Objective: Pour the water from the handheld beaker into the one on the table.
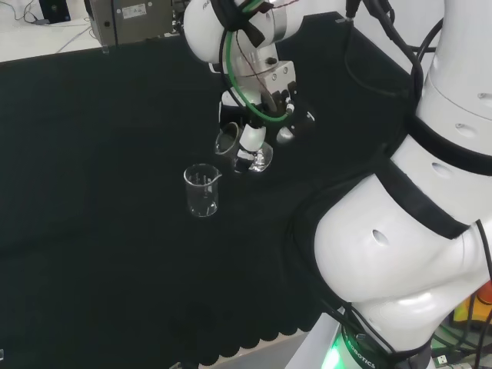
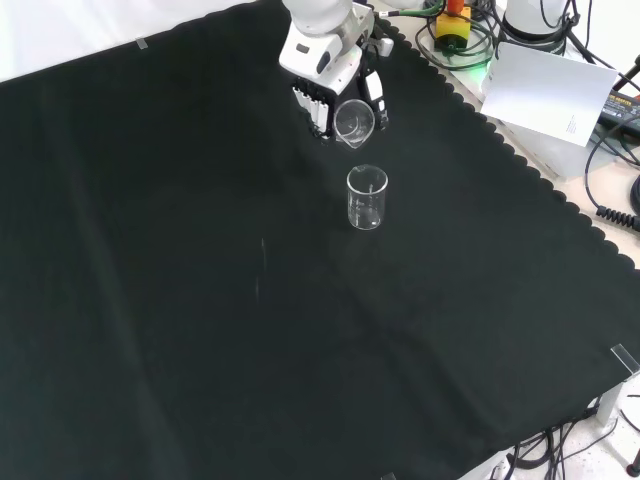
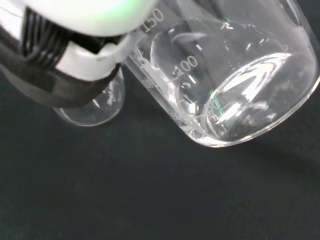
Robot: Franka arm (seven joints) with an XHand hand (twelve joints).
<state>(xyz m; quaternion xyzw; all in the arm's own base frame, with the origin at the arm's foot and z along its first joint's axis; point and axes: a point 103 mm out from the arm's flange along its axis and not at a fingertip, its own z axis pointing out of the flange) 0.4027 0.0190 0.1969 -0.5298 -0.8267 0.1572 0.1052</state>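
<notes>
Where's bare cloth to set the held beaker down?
In the front view, the black cloth is bare left of and below the standing beaker, out to its edges. It is crowded only at the top, where the hand holds the tilted beaker just above the standing one.

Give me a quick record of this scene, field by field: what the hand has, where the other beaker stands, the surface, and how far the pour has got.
hand: the hand has its fingers curled round the held beaker
held beaker: clear glass, tilted, off the cloth
water: whether the held beaker holds any cannot be told
table beaker: clear glass, upright on the cloth, apart from the held one, just below it in the front view
surface: black cloth
pour: no stream visible between the beakers
</notes>
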